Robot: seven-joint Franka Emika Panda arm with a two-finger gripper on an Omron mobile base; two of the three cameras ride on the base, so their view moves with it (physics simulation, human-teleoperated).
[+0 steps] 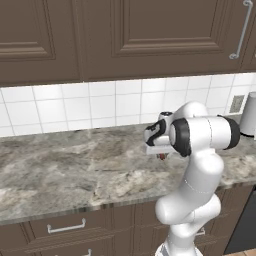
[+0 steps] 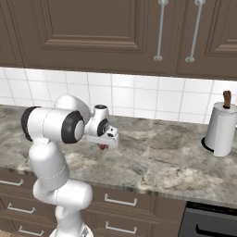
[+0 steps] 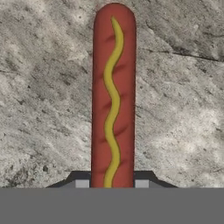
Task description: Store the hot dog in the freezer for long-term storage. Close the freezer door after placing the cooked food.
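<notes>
The hot dog (image 3: 113,100) is a reddish-brown sausage with a wavy yellow mustard line, lying lengthwise on the grey marble counter (image 3: 39,87). My gripper (image 3: 112,183) is shut on its near end, one dark fingertip on each side. From the base cameras the hand points down over the counter's middle, and a bit of the hot dog (image 1: 161,156) (image 2: 103,147) shows under the gripper (image 1: 160,153) (image 2: 104,144). The freezer and the freezer door are out of view.
A paper towel roll (image 2: 221,130) (image 1: 248,116) stands on the counter to the right, by the white tiled wall. Dark brown cabinets (image 2: 115,32) hang overhead. Drawers (image 1: 65,227) run below the counter edge, and a black oven (image 2: 208,223) is at lower right.
</notes>
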